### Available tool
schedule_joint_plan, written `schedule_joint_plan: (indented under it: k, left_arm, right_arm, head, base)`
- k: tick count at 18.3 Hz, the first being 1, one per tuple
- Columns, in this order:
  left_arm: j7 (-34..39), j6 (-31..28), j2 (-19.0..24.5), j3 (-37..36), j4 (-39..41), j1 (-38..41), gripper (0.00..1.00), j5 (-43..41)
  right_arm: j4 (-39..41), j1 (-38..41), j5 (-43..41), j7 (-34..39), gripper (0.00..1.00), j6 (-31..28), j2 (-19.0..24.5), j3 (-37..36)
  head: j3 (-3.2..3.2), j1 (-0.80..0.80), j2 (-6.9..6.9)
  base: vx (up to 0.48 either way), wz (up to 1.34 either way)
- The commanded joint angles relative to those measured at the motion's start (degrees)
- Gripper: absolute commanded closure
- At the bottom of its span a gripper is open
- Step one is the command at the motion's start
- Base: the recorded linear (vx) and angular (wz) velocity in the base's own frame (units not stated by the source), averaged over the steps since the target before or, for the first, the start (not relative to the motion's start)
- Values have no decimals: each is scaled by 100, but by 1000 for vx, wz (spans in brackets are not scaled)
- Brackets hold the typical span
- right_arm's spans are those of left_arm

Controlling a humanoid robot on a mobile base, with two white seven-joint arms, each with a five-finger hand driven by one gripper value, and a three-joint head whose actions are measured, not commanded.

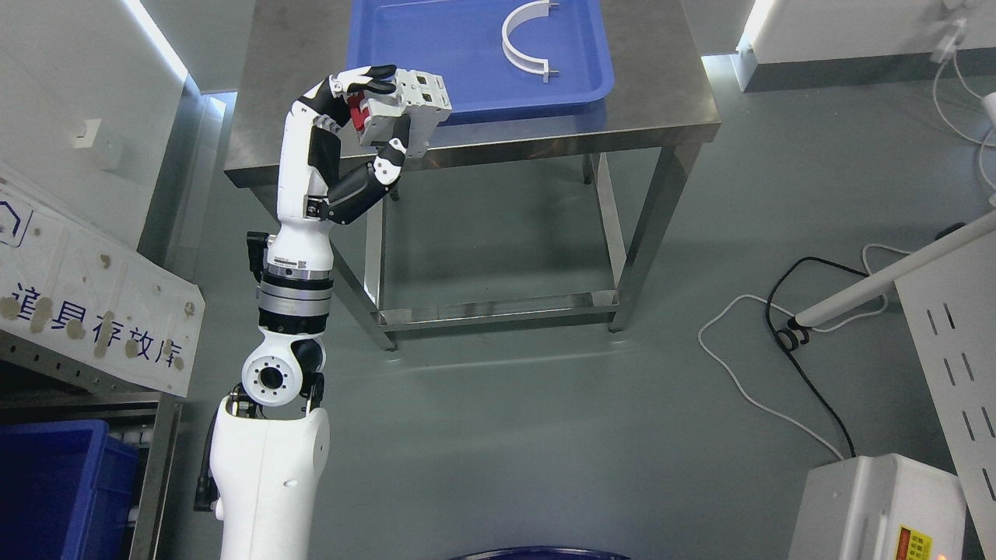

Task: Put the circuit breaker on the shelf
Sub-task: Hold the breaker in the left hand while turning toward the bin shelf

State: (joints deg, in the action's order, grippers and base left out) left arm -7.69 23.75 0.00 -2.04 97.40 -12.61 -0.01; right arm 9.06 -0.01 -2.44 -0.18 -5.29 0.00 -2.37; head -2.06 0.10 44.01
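Left hand (373, 117) grips the breaker (408, 109): fingers over its top, thumb under. Breaker is held in the air at the table (311, 93) front edge, just beside the blue tray (436, 47), long axis slanting up and right. Shelf (85, 389) lies well apart, lower left, nearer the arm's base; carry goes back and left. Breaker: boxy grey-white plastic, red part, probably a lever. Tray glossy; table brushed steel. Right hand unseen.

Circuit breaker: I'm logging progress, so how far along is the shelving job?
Done: the left hand has the circuit breaker gripped, off the blue tray. In hand: carrying it near the table edge. Left: setting it on the shelf at lower left.
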Motion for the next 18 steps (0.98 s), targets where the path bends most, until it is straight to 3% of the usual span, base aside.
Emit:
schedule_joint_plan:
  k: [1,9,18]
  left_arm:
    - [5,25,100,-121,68,162,91,194]
    - [-4,34,100,168,68,250,91,229]
    - [5,69,100,204,68,268,92,299]
  right_arm:
    - [0,89,-2,1,0,257,-100,0]
    - [0,89,7,1,0,257,-100,0]
    - [0,89,7,1,0,257,-100,0]
  head:
    - [0,0,0]
    - [0,0,0]
    - [0,0,0]
  base:
    - [-92,-195]
    - [-92,-150]
    - [-350,67]
